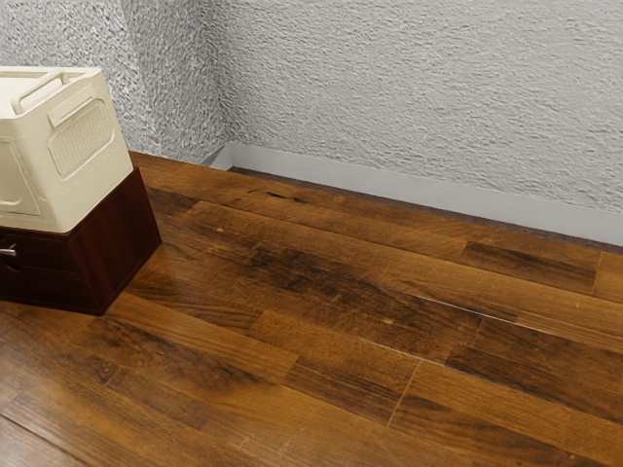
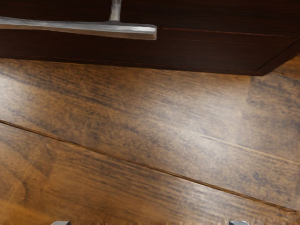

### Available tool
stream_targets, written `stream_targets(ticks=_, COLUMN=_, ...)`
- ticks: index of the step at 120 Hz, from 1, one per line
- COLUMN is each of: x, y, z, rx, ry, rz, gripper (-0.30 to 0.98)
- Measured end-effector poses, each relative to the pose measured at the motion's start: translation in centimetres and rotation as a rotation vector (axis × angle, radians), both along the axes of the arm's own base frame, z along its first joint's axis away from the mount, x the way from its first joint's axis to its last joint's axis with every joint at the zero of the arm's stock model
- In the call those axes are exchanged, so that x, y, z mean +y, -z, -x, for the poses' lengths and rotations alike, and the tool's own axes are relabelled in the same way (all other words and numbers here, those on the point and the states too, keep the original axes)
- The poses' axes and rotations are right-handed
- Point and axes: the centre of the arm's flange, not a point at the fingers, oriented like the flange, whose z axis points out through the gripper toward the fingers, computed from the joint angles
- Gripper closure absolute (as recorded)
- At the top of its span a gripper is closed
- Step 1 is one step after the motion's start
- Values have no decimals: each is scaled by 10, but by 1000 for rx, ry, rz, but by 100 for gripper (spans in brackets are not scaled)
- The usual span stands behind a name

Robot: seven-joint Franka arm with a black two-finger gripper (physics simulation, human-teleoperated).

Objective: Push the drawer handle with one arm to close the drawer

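- Drawer handle (image 2: 136,31), a pale metal bar, sits ahead of the open pincer (image 2: 150,223) and apart from it; the pincer's two grey tips stand wide of each other.
- Between them, bare wooden planks of the tabletop (image 1: 341,292) leave a good strip of room for moving.
- Behind the bar, a short metal post meets the dark front of the cabinet (image 1: 122,243); how far the drawer stands out, I can't tell. The bar's near end stops well short of the cabinet's corner.
- On top of the cabinet sits a cream box (image 1: 88,165), at the exterior view's left edge.
- Toward the exterior view's right, open planks run on to the tabletop's far edge, by a pale baseboard (image 1: 389,185) and a rough grey wall (image 1: 409,78).
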Motion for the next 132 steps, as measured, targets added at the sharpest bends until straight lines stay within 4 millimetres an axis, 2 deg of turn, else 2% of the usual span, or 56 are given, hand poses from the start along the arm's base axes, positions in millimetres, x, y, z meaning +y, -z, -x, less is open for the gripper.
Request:
stream_targets(ticks=5, x=-8, y=-14, z=2, rx=-1, ry=11, rz=-2, gripper=22)
stream_targets(ticks=18, x=-35, y=-67, z=15, rx=0, ry=9, rz=-48, gripper=13)
stream_targets(ticks=27, x=-55, y=-87, z=21, rx=18, ry=3, rz=-56, gripper=9)
stream_targets(ticks=42, x=-113, y=-115, z=10, rx=59, ry=52, rz=-77, gripper=5)
stream_targets(ticks=61, x=-161, y=-124, z=8, rx=132, ry=64, rz=-68, gripper=2)
stream_targets(ticks=83, x=-256, y=-129, z=-22, rx=192, ry=189, rz=-134, gripper=1)
stream_targets(ticks=90, x=-291, y=-136, z=-31, rx=194, ry=238, rz=-174, gripper=1)
stream_targets(ticks=98, x=-320, y=-143, z=-37, rx=188, ry=274, rz=-205, gripper=0)
stream_targets(ticks=110, x=-341, y=-149, z=-43, rx=175, ry=295, rz=-198, gripper=0)
stream_targets(ticks=132, x=-351, y=-147, z=-55, rx=149, ry=271, rz=-118, gripper=0)
